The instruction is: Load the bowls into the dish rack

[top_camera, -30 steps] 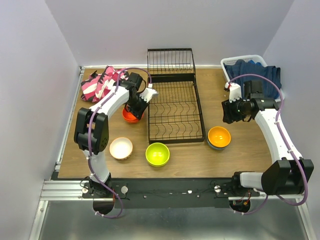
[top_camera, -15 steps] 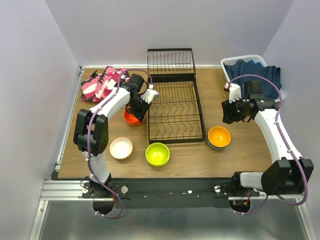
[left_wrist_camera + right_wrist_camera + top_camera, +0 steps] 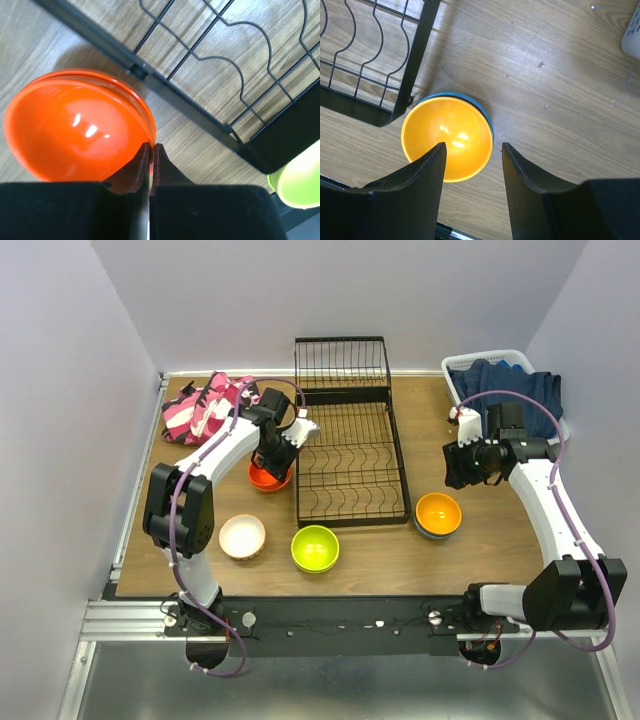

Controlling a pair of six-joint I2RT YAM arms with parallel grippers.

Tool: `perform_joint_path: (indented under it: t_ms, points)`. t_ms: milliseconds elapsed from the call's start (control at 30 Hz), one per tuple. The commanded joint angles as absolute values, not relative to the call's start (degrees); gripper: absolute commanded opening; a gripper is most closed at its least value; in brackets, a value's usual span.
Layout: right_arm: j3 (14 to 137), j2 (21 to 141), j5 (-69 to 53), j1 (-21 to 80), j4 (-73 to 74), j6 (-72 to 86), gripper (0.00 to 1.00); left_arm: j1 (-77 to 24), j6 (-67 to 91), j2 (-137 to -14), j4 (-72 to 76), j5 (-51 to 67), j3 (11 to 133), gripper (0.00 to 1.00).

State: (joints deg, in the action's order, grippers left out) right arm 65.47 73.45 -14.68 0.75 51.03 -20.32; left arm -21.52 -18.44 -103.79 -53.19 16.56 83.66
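Grasp step: the left pincer (image 3: 151,147) seems clenched on the red-orange bowl (image 3: 75,125) rim, at the dish rack's (image 3: 401,465) nine o'clock. Next, lift it toward three o'clock. The right pincer (image 3: 473,146) is released.

The black wire rack (image 3: 350,455) lies mid-tabletop, its upright section at the far edge. The red-orange bowl (image 3: 266,478) sits just beside the rack's left side, mouth up, its rim pinched by the left gripper (image 3: 151,149). Toward the near edge, the cream bowl (image 3: 243,536) and green bowl (image 3: 315,548) stand upright, apart. By the rack's near right corner the orange bowl (image 3: 438,511) nests in the blue bowl (image 3: 487,117).
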Motion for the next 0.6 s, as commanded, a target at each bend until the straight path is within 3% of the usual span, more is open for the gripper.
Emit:
perform_joint_path:
  t_ms: [0, 200, 367, 467, 567]
  points:
    - [65.39, 72.16, -14.15, 0.79, 50.27, -19.60, 0.57, -21.97, -17.67, -98.18, -58.78, 12.75, 87.70, 0.00]
    - [65.30, 72.16, -13.19, 0.79, 49.31, -18.90, 0.57, -22.85, -15.30, -96.15, -68.36, 15.37, 99.30, 0.00]
    - [66.09, 72.68, -10.90, 0.79, 49.13, -17.41, 0.56, -27.76, -12.49, -95.80, -66.89, 21.87, 104.05, 0.00]
    - [67.58, 72.95, -8.79, 0.70, 49.22, -16.62, 0.56, -30.14, -6.79, -94.40, -58.57, 30.48, 101.97, 0.00]
    - [68.90, 73.30, -5.37, 0.79, 49.48, -15.82, 0.56, -30.32, 5.24, -90.11, -38.47, 39.88, 91.73, 0.00]
